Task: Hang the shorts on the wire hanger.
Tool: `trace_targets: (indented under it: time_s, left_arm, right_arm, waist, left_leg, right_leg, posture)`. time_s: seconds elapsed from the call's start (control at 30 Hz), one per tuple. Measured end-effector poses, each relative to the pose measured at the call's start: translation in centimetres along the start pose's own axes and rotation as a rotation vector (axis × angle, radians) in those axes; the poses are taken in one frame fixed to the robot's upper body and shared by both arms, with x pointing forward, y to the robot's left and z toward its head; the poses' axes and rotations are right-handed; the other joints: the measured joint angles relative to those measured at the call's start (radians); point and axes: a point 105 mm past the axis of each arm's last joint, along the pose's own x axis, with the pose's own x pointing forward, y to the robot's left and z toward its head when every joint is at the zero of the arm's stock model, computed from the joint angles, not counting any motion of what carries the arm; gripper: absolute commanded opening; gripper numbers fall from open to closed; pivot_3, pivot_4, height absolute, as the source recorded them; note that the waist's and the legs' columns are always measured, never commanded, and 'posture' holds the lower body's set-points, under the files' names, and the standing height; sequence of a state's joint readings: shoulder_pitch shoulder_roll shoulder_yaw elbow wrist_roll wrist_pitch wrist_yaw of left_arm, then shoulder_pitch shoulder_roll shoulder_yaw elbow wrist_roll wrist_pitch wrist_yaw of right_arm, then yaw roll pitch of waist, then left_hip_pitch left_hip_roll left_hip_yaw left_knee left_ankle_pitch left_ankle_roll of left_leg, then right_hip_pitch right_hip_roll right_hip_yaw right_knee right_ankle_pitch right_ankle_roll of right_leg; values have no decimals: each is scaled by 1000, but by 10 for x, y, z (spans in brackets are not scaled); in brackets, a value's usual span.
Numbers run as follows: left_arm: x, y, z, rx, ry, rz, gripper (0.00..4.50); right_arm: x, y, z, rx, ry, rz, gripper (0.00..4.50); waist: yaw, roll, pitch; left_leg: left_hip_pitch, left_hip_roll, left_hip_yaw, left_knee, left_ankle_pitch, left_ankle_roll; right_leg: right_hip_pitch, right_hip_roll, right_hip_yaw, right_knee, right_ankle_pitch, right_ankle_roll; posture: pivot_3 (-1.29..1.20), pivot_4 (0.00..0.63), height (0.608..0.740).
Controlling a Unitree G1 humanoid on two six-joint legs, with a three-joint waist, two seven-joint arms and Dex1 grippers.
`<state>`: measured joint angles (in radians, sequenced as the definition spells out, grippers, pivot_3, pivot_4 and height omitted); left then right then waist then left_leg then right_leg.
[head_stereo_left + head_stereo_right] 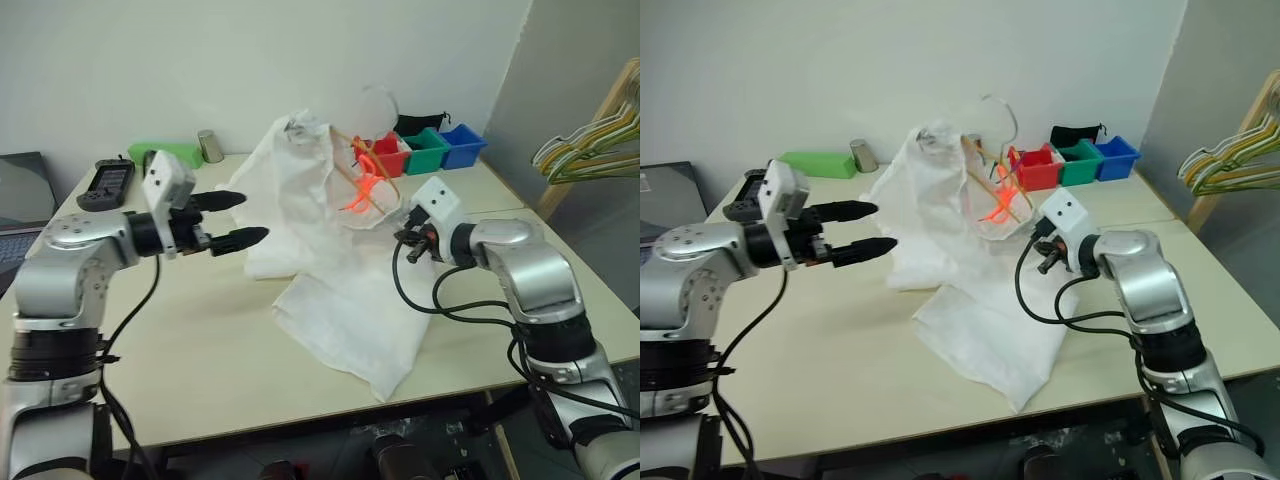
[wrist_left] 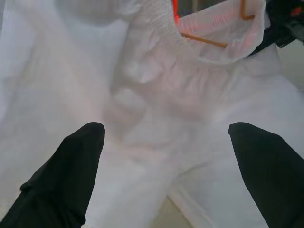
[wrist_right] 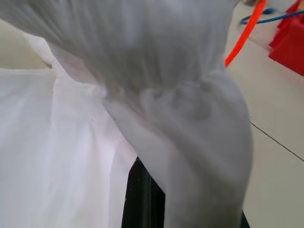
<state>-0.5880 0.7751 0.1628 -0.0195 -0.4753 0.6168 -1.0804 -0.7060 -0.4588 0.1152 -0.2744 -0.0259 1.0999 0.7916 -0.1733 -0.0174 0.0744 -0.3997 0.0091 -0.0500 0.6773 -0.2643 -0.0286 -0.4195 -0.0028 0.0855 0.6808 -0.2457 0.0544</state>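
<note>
Between the fingers: left gripper spread wide and empty, waistband of the shorts just ahead of its tips
Right gripper: closed, pinching a bunched edge of the shorts, cloth draped over its fingers
Shorts: partly raised off the table, one leg trailing flat below the right fingers
Wire hanger: beyond the left fingertips, thin bar inside the waistband, part hidden by cloth
Step, by judgement: carrying the shorts on the hanger to the rack
Doing it well: hold the right pinch firm; keep left fingers open and clear of the shorts and hanger; carry evenly; watch for slipping cloth
</note>
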Motion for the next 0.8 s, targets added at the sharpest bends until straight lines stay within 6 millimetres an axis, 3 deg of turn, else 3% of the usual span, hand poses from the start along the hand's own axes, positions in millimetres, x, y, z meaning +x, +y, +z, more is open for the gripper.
trace_targets:
  time_s: [0.23,0.37,0.6,0.8]
  left_arm:
    - [40,-20,29,-26,-163,-72,4456]
    - [71,-47,43,-42,-243,-187,4456]
    - [94,-73,59,-45,-308,-313,4456]
    - [114,-88,57,-64,-332,-408,4456]
  right_arm:
    - [-32,-11,1,104,-54,-181,0]
    - [-57,-20,-7,199,-72,-322,0]
    - [-95,-24,-21,237,-37,-458,0]
    - [-123,-20,-43,256,-5,-553,0]
  waist:
    - [-34,0,-6]
    - [-57,3,-8]
    - [-156,10,-14]
    - [-246,17,-20]
  left_leg:
    - [0,0,0,0,0,0]
    - [0,0,0,-1,0,0]
    - [0,-1,1,-2,-1,2]
    - [0,-1,1,-2,-6,10]
  right_leg:
    - [0,1,0,0,0,0]
    - [0,0,1,0,-1,1]
    - [0,0,2,-1,-5,2]
    - [1,0,4,0,-9,2]
  posture:
    - [-305,0,740]
    - [-375,0,740]
    - [-488,0,740]
    - [-591,0,740]
